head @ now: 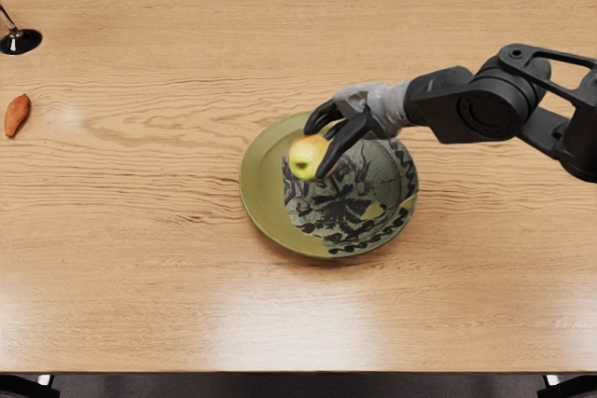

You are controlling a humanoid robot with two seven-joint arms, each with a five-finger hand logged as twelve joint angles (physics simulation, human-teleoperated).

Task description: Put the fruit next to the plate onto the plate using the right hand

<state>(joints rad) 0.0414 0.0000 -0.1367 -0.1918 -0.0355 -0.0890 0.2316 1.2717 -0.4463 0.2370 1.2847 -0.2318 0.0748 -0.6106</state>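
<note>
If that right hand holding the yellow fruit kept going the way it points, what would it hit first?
Probably the plate: the right hand, shut on the fruit, points left and down over the plate's left side. How high it hangs is unclear.

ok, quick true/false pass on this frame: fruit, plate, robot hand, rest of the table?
1. The right robot hand grips the apple. True.
2. The apple lies off the plate. False: it is over the plate's left part, in the hand's fingers.
3. The left arm reaches in toward the plate. False: no left arm is in view.
4. An orange item lies near the left edge of the table. True.
</note>
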